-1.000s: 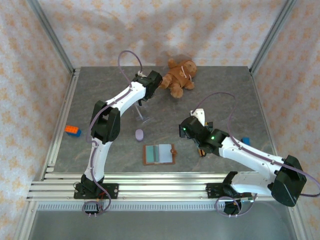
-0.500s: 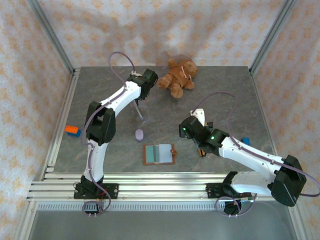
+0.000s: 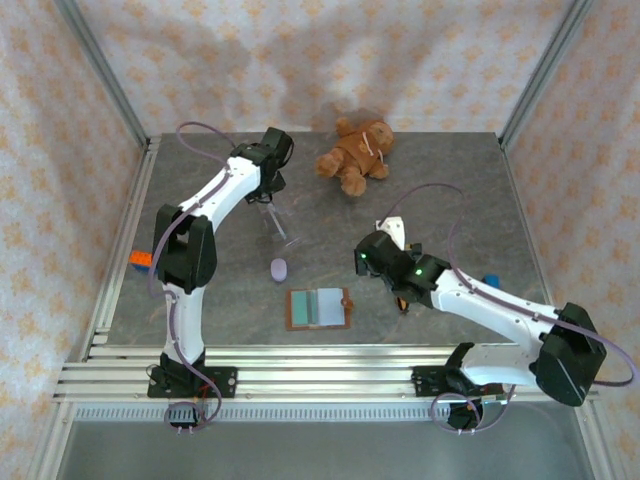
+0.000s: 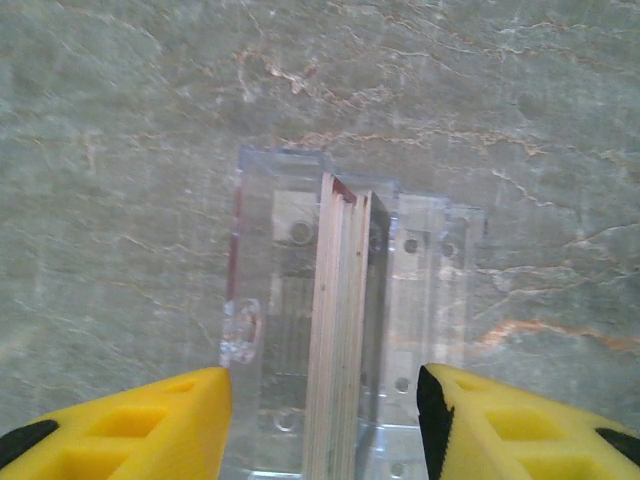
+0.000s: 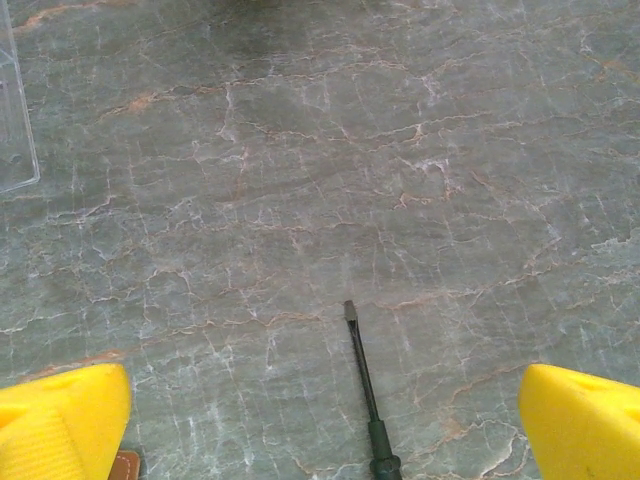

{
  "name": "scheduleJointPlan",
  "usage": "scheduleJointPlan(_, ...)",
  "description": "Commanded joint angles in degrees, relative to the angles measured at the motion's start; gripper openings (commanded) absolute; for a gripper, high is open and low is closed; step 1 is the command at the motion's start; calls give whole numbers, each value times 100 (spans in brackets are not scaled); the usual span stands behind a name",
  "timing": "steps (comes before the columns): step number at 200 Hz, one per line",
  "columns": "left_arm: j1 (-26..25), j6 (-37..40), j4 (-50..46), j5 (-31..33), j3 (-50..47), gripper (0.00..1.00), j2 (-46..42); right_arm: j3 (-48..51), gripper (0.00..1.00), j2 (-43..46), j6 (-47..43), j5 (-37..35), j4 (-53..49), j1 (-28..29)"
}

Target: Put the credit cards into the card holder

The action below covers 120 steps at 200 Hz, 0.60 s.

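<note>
Down the middle of the left wrist view, the credit cards [image 4: 337,330] stand on edge as a tight, pale-edged stack, slotted in a clear plastic stand [image 4: 262,260] on the grey table [image 4: 120,150]. Straddling them, the left gripper [image 4: 322,420] is part open, one yellow finger either side, touching nothing. The grab looks like the step in hand: I'd have it come down centred, pinch the stack's flat faces and lift straight, without dragging the stand. At the lower centre of the top view the card holder [image 3: 318,308] lies open, grey-green pockets up. The right gripper [image 5: 325,420] gapes empty above a screwdriver [image 5: 365,400].
</note>
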State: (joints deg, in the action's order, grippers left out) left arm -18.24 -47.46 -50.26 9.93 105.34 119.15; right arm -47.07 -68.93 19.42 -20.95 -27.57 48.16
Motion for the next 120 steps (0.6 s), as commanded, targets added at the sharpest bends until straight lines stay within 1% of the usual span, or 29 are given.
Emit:
scheduleJointPlan(1, -18, -497, 77, -157, 169, 61, 171, -223, 99, -116, 18, -24, -44, -27)
scheduleJointPlan(28, -13, -519, -423, 163, 603, 61, 431, -248, 99, -198, -8, 3, -37, -26)
scheduleJointPlan(57, -23, -574, -967, 543, 976, 55, 685, -290, 99, -262, -48, 21, -47, -26)
scheduleJointPlan(85, -35, -582, -1605, 751, 1559, 50, 1088, -296, 99, -293, -67, 64, -26, -35)
scheduleJointPlan(92, -40, -543, -1685, 774, 1668, 48, 1166, -294, 99, -301, -74, 79, -19, -26)
scheduleJointPlan(120, -73, -493, -1806, 943, 1794, 47, 1277, -301, 99, -323, -102, 99, -33, -26)
